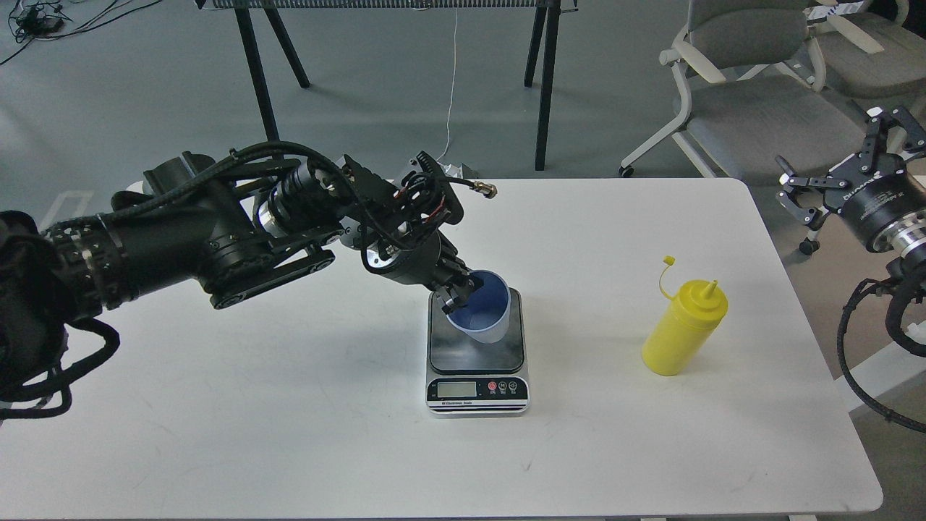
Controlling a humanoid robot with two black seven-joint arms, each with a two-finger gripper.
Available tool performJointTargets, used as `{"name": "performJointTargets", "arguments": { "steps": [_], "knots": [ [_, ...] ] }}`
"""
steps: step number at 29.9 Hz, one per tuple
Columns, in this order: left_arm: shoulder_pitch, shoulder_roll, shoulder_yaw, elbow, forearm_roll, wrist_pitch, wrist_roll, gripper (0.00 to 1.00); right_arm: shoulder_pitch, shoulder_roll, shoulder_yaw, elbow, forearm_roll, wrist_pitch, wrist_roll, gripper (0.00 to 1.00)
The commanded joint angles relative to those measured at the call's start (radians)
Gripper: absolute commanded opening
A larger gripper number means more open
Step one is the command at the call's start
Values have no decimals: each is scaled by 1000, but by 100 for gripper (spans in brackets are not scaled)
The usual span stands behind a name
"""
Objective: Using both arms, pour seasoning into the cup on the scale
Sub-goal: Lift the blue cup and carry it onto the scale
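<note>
The light-blue cup (483, 312) stands tilted slightly on the dark platform of the scale (476, 362) in the middle of the white table. My left gripper (459, 289) is shut on the cup's near-left rim, one finger inside and one outside. The yellow seasoning bottle (684, 328) stands upright on the table to the right of the scale, its small cap hanging open on its tether. My right gripper (843, 163) is open and empty, held beyond the table's right edge, well above and right of the bottle.
The white table (289, 420) has rounded corners. Grey office chairs (752, 108) stand behind the right edge near my right arm. Black table legs (542, 87) stand on the floor behind the table.
</note>
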Motion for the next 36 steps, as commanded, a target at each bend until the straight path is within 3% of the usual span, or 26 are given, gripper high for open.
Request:
{"name": "performJointTargets", "arguments": {
  "steps": [1, 28, 36],
  "knots": [
    [15, 0, 0, 0, -1, 0, 0, 1, -3, 0, 0, 1, 0, 0, 0, 99],
    [33, -20, 0, 69, -1, 0, 0, 4, -6, 0, 1, 0, 0, 0, 0, 99],
    [33, -22, -3, 69, -4, 0, 0, 12, -9, -1, 0, 0, 0, 0, 0, 99]
  ]
}}
